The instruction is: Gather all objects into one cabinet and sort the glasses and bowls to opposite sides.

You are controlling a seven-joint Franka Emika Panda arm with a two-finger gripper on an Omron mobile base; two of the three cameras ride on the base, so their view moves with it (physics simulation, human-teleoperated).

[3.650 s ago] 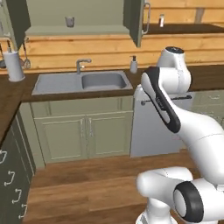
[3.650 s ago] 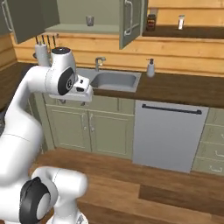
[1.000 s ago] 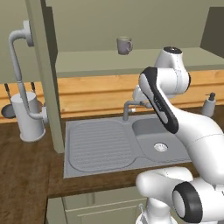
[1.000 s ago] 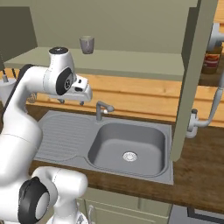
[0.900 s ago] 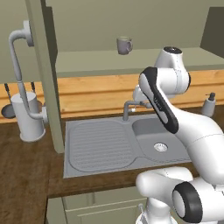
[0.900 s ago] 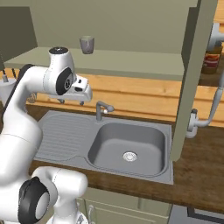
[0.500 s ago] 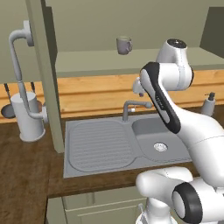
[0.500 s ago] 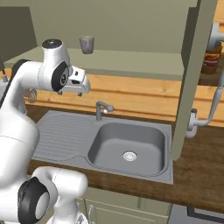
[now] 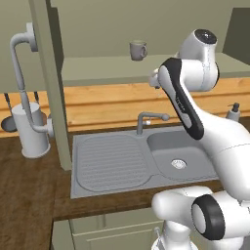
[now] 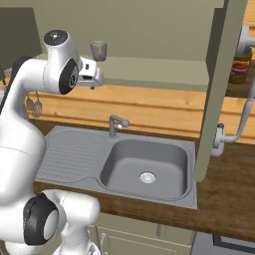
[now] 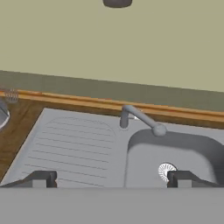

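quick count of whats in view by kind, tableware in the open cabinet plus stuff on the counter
grey mug on the cabinet shelf: 1
white utensil canister on the counter: 1
soap bottle by the sink: 1
faucet: 1
brown jar beyond the right-hand door: 1
total: 5

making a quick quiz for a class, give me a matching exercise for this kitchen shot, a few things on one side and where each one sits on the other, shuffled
Things:
1. grey mug
2. faucet
3. white utensil canister
4. drain

Places:
A. on the wooden counter left of the sink, in the left base view
B. on the cabinet shelf, above the sink
C. in the bottom of the sink basin
D. at the back edge of the sink, between drainboard and basin

Pairs: 1-B, 2-D, 3-A, 4-C
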